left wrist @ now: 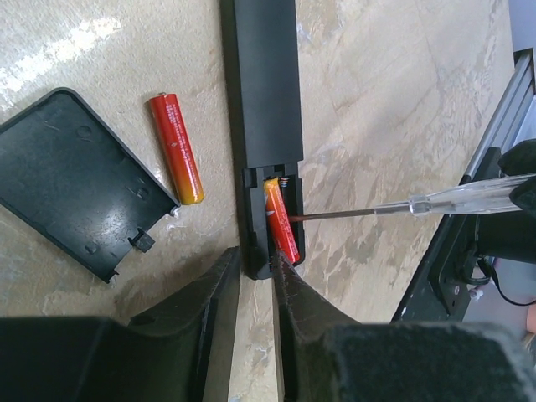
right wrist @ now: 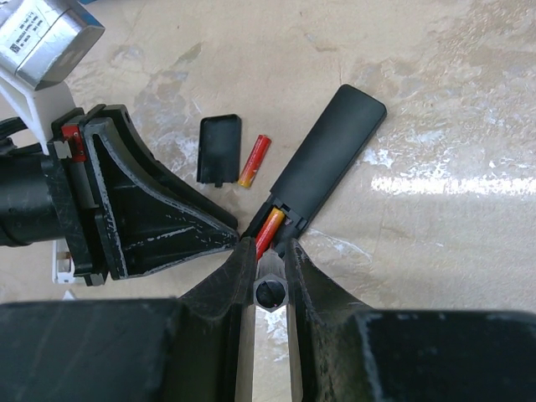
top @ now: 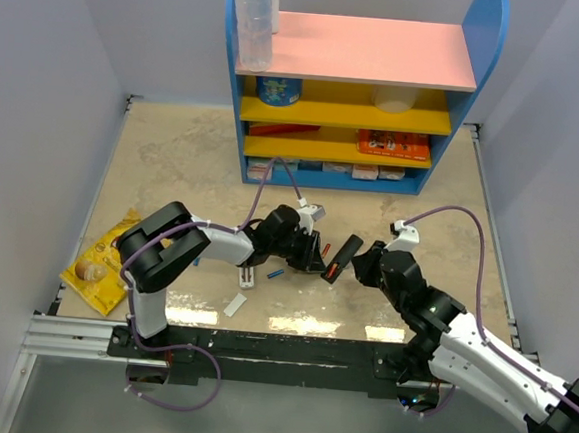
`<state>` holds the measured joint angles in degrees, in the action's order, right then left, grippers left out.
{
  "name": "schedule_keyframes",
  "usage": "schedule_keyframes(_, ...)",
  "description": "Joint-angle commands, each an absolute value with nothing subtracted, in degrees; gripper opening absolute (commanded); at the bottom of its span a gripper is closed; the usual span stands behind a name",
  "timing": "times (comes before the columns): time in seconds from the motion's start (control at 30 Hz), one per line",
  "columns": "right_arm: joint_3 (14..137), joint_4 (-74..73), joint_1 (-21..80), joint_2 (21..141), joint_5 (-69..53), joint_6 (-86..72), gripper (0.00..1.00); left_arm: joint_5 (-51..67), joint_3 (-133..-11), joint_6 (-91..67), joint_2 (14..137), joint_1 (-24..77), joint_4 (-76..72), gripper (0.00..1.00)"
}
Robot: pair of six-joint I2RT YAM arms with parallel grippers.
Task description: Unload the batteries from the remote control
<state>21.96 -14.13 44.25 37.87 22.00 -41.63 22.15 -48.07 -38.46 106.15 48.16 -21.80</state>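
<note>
The black remote control lies on the table with its back compartment open. One red battery sits tilted inside it. A second red battery lies loose beside the detached cover. My left gripper is closing its narrow jaws at the remote's compartment end. My right gripper is shut on a clear-handled screwdriver, whose thin tip touches the battery in the compartment. From above, both grippers meet at the remote. A small blue battery lies near the left gripper.
A blue, yellow and pink shelf with a clear bottle stands at the back. A yellow snack bag lies at the left edge. Two small white pieces lie near the left arm.
</note>
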Motion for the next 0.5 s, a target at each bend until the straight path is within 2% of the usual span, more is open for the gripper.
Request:
schedule_keyframes(0.0, 21.8, -11.86, 44.47, 37.09, 24.08, -42.36, 0.0, 22.5, -47.81, -38.59, 107.4, 48.51, -24.7, 0.26)
schedule_keyframes(0.33, 20.57, -9.85, 44.47, 36.47, 24.35, -42.89, 0.0, 22.5, -47.81, -38.32, 108.28, 48.52, -24.96, 0.25)
schedule_keyframes(0.47, 20.39, -8.62, 44.47, 37.09, 24.61, -43.07, 0.0, 22.76, -47.73, -38.41, 108.46, 48.6, -25.22, 0.2)
